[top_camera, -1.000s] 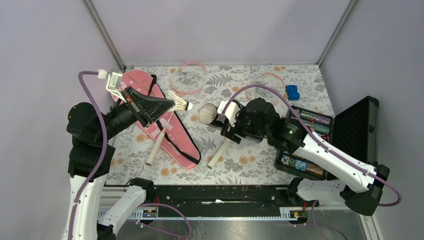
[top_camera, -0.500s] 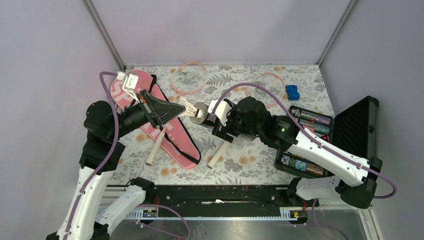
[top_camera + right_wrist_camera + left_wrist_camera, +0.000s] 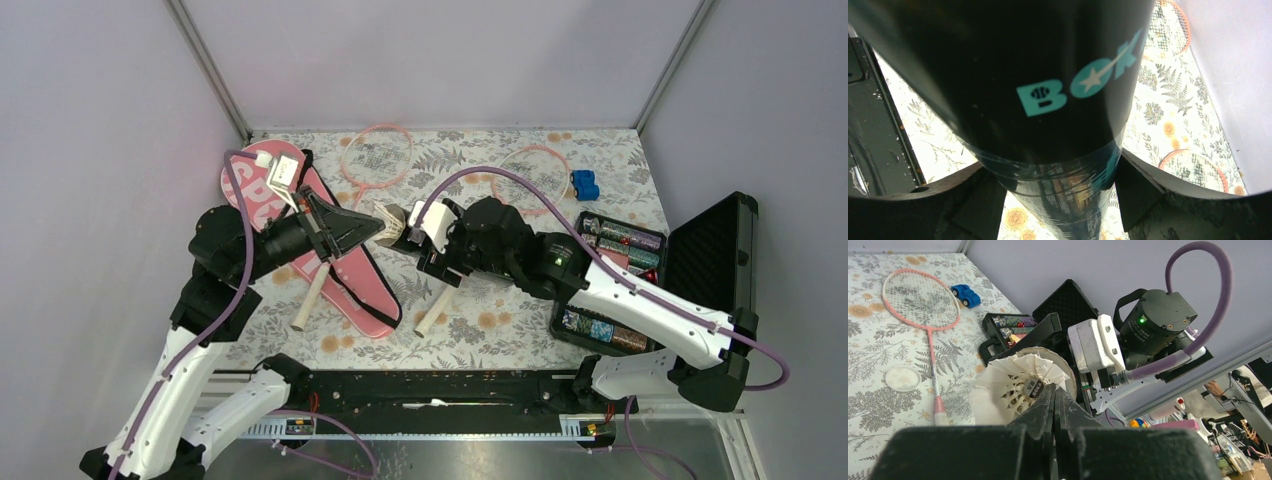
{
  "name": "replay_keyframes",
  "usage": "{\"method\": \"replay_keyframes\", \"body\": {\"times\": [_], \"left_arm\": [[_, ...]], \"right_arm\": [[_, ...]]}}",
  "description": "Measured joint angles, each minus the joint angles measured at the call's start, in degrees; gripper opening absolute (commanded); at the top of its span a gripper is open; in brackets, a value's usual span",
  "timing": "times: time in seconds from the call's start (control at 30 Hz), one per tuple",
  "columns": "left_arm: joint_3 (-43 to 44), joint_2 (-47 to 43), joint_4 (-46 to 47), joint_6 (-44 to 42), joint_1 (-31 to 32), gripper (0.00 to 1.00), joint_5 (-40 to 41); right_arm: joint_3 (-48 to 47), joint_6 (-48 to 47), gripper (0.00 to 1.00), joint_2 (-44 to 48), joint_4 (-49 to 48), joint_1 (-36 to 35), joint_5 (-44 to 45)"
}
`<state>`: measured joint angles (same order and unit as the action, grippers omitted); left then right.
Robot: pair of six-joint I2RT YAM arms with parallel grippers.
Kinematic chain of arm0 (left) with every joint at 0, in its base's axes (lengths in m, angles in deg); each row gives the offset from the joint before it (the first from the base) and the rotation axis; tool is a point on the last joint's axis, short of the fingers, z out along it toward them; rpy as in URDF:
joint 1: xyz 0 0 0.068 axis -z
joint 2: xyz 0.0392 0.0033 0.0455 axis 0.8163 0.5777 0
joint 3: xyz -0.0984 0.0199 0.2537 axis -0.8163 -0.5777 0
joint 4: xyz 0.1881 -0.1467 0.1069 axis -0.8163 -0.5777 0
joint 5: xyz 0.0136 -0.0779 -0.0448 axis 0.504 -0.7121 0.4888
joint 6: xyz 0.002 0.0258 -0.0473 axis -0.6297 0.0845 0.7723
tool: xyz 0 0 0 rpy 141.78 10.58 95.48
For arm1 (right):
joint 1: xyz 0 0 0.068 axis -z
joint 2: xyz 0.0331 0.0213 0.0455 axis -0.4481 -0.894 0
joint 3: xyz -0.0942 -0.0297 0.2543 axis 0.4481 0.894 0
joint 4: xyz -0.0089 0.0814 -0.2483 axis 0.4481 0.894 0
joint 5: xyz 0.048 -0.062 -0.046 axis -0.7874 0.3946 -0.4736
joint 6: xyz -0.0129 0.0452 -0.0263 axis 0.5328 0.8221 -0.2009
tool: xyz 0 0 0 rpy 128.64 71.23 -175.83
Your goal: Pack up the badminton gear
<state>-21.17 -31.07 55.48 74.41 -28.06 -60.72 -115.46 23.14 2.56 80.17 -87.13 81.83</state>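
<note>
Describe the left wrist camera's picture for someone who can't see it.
The left gripper, shut on a white shuttlecock, holds it at the open mouth of a tube gripped by the right arm. Behind lie a pink racket and a blue toy on a floral table.

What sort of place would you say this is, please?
Probably a robotics lab test cell: plain lilac walls on metal framing enclose a floral-clothed table, with two robot arms bolted to its near rail.
</note>
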Motion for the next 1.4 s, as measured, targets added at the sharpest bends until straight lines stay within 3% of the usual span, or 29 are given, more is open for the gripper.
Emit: {"method": "replay_keyframes", "body": {"times": [0.5,0.57,0.7,0.9,1.2,1.4], "left_arm": [[0.5,5.6,-0.5,-3.0,10.2,0.01,7.8],[0.5,5.8,-0.5,-3.1,11.5,0.07,8.7],[1.1,5.6,-1.3,-2.6,13.0,0.31,10.6],[4.7,3.7,-4.4,-1.4,13.5,0.52,13.9],[7.2,-4.9,-4.3,-3.0,13.6,0.63,22.5],[8.9,0.7,-5.4,-6.2,13.6,0.68,19.8]], "right_arm": [[2.1,0.0,0.26,3.3,-1.0,-0.7,1.4],[3.8,-0.3,0.27,4.5,-2.3,-0.8,1.3],[5.9,-1.4,0.27,5.7,-4.3,-0.9,1.1],[9.9,-2.3,0.29,9.5,-8.0,-1.1,-0.2],[11.9,-2.9,0.3,13.0,-9.0,-1.4,-1.7],[11.9,-2.9,0.31,13.0,-9.0,-1.4,-1.7]]}}
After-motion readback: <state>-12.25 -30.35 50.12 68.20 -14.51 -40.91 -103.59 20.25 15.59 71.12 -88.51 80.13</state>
